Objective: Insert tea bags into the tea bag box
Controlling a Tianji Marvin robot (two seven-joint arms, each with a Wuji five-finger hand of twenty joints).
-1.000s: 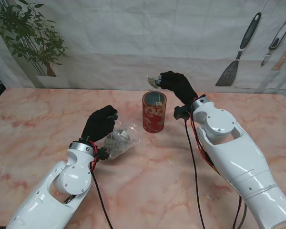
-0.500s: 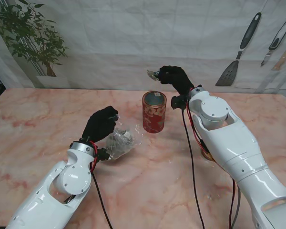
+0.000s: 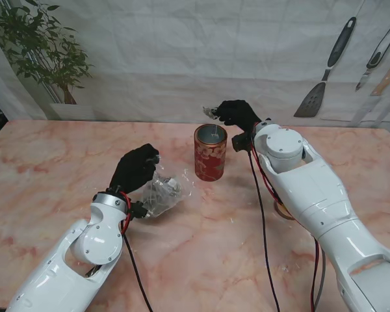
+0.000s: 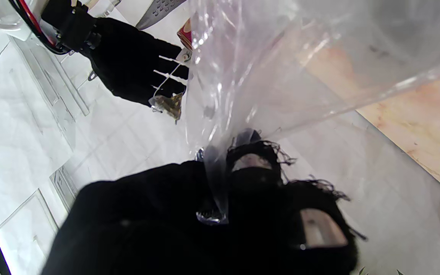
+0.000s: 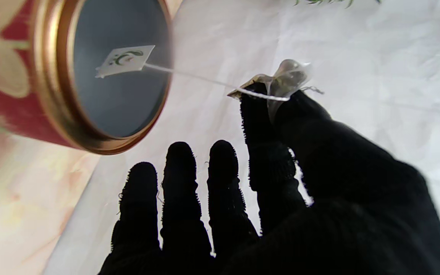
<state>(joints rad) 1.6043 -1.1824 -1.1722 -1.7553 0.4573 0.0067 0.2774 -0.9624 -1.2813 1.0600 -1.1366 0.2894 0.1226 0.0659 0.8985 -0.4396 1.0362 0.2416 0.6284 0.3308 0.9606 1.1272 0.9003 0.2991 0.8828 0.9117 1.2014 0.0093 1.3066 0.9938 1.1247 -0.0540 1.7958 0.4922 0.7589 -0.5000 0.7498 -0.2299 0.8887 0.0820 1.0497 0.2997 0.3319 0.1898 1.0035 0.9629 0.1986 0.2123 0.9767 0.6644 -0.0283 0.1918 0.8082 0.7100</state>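
Stand view: the right robot hand (image 3: 236,114) is raised just behind the open mouth of the red tin (image 3: 210,153), which stands upright near the middle of the pink marble desk (image 3: 45,175). Its thumb and forefinger are pinched shut on a tea bag (image 3: 210,112), held above the tin's far rim; the other three fingers are loosely extended. In the right wrist view the tea bag (image 5: 287,78) sits at the fingertips, its string running to a paper tag (image 5: 125,60) that appears in front of the tin's dark opening (image 5: 117,76). The left robot hand (image 3: 138,167) is closed on the gathered edge of a clear plastic bag (image 3: 164,192) lying on the desk to the left of the tin, nearer to me. In the left wrist view the plastic (image 4: 281,65) is clamped between the black-gloved fingers (image 4: 250,179).
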